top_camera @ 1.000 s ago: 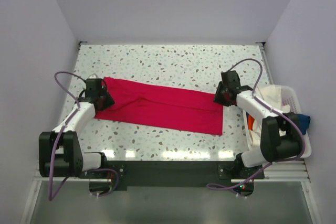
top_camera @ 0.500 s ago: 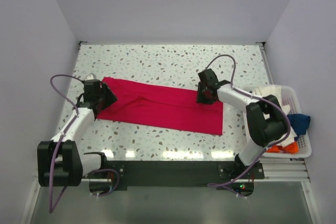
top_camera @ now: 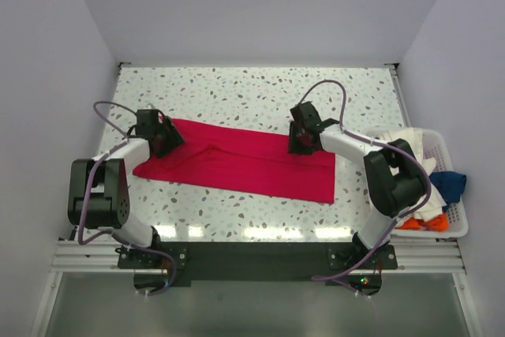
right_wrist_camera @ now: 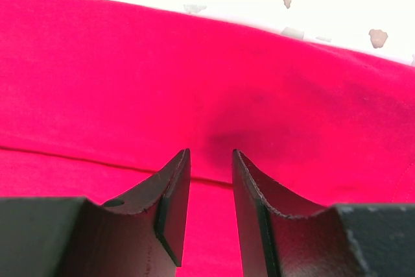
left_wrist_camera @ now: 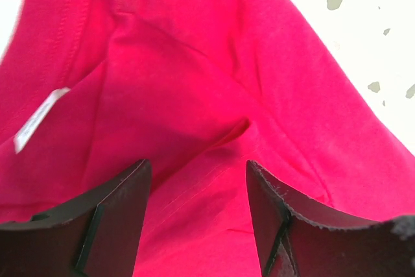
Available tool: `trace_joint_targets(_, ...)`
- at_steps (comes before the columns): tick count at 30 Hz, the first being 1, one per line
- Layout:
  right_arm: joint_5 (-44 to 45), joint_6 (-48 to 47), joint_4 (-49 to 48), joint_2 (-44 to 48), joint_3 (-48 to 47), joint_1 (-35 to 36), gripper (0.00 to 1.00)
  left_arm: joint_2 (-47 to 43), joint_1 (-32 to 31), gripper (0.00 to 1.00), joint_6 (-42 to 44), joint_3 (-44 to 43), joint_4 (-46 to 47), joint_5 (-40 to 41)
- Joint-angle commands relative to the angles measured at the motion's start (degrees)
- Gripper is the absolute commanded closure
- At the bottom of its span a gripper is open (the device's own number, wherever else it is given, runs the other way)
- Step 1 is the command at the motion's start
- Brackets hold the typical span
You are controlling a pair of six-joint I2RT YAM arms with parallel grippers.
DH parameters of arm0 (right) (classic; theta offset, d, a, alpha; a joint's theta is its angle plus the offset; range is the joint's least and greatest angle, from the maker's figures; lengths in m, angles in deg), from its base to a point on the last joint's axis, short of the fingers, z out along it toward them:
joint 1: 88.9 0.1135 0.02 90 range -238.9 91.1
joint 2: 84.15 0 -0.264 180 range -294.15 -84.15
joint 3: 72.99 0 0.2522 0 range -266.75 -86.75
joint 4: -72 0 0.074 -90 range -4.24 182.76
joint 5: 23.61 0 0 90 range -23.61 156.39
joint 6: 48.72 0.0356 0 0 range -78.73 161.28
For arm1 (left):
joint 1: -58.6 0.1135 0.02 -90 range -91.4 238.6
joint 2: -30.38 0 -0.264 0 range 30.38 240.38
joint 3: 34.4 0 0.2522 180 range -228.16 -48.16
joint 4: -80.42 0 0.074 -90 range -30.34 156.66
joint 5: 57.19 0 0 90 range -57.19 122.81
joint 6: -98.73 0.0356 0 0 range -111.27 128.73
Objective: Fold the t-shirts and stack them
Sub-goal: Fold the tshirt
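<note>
Crimson t-shirt (top_camera: pixel 237 162) lies as a long band across the table (top_camera: pixel 237 100), part-folded I'd say. It is one of four: the cream shirt (top_camera: pixel 402 141), blue shirt (top_camera: pixel 451 183) and orange shirt (top_camera: pixel 414 223) wait in the basket (top_camera: pixel 454 230). The left gripper (left_wrist_camera: pixel 198 173) gapes wide over the collar end, holding nothing. The right gripper (right_wrist_camera: pixel 211 157) is narrow over the cloth's middle crease; I cannot tell whether it pinches. Next, both need a hold on the cloth's edge.
</note>
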Motion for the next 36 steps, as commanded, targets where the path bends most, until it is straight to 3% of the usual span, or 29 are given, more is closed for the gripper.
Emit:
trace_joint_targets(1, -0.57, -0.7, -2.44, -0.01, -0.85, 0.09, 0.64, 1.12, 0.28, 0.35, 0.54, -2.8, 4.17, -3.84)
trace_joint_targets(8, -1.62, -0.44, -3.5, -0.19, -0.32, 0.18, 0.65, 5.16, 0.28, 0.36, 1.86, -6.57, 4.08, -5.25)
trace_joint_targets(22, -1.54, 0.0, -4.02, -0.1, 0.38, 0.27, 0.65, 7.1, -3.32, 0.55, 2.12, -7.9, 4.09, -7.89)
trace_joint_targets(28, -1.45, 0.18, -4.11, -0.36, 0.47, 0.27, 0.65, 5.52, -4.29, 0.73, 2.12, -7.11, 3.29, -8.68)
trace_joint_targets(29, -1.53, 0.18, -4.02, -0.36, 0.47, 0.18, 0.66, 4.73, -4.29, 0.79, 2.12, -6.67, 3.12, -8.77)
trace_joint_targets(36, -1.89, 0.53, -4.29, -0.71, 0.47, 0.27, 0.66, 1.04, -4.46, 0.94, 2.74, -4.21, 2.59, -9.65)
